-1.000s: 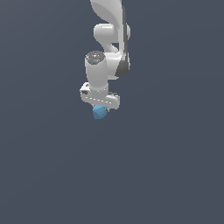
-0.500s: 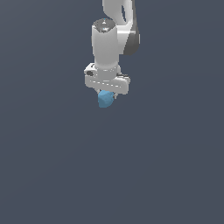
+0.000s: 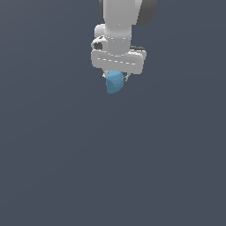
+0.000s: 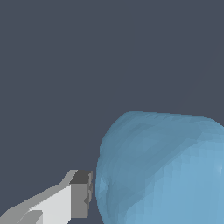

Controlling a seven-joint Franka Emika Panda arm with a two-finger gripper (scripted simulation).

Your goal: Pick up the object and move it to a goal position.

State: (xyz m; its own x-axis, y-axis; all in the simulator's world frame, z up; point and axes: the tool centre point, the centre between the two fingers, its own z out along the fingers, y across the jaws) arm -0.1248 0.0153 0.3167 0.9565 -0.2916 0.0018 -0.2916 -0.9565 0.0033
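The object [image 3: 114, 82] looked matt and faceted, a light-blue lump without shine. The gripper [image 3: 115, 78] had a smooth white plastic-like shell, softly shaded; its fingertip pad [image 4: 80, 194] appeared dull grey, flat-surfaced.

Blue object [image 4: 166, 170] against pincer pad [image 4: 81, 194]

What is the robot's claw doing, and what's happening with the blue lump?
gripper: shut on the blue lump, pointing down.
blue lump: held between the fingers, hanging below the white hand, lifted off the grey floor.
grey floor: flat, bare where visible.
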